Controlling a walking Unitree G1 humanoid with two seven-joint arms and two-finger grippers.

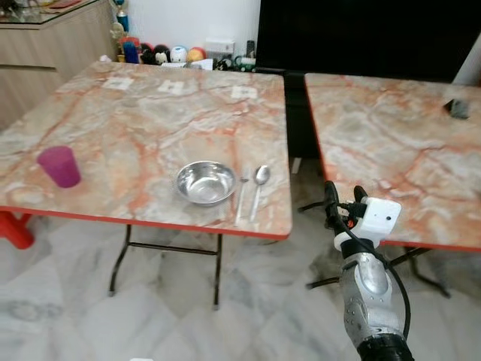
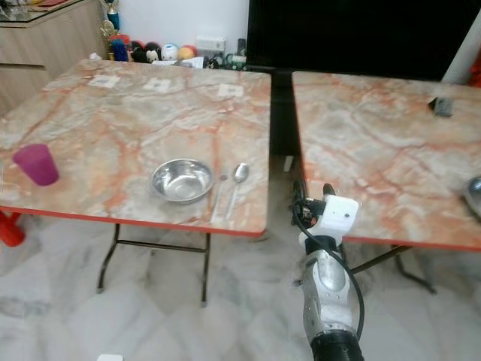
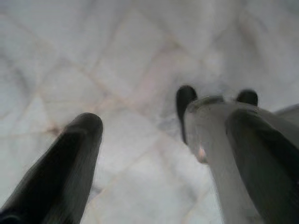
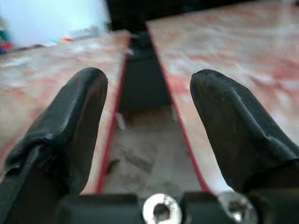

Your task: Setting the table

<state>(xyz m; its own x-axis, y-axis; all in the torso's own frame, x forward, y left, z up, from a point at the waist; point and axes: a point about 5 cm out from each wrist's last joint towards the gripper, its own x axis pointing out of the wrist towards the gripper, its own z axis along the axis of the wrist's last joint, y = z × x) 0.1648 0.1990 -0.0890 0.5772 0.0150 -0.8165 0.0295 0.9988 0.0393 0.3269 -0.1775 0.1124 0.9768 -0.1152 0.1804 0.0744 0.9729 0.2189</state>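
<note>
Standing by the near edge of the left table (image 1: 113,128), a steel bowl (image 1: 205,182) serves as the marker for everything else. Just to the bowl's right lie a fork (image 1: 242,197) and a spoon (image 1: 258,188), side by side, handles toward the table's red-trimmed front edge, the fork between bowl and spoon. Well to the bowl's left, near the same front edge, a purple cup (image 1: 59,165) stands upright. Far behind the bowl, along the table's back edge, three small pale cards (image 1: 173,86) lie in a row, and beyond them a cluster of toys (image 1: 161,53) sits against the wall.

To the bowl's right, past a dark gap, is a second marble-patterned table (image 1: 391,135). A small dark object (image 1: 457,108) rests toward its far right corner, and in the right eye view the rim of another shiny bowl (image 2: 473,194) peeks in at the frame's edge.

Right gripper (image 4: 148,140) hovers at the front of that gap, higher than the tabletops and to the bowl's right, its two black fingers (image 4: 74,121) spread wide with nothing between them, pointing down the gap between the two red edges.

Left gripper (image 3: 154,154) hangs over the pale marble floor (image 3: 117,56), fingers apart and empty.
</note>
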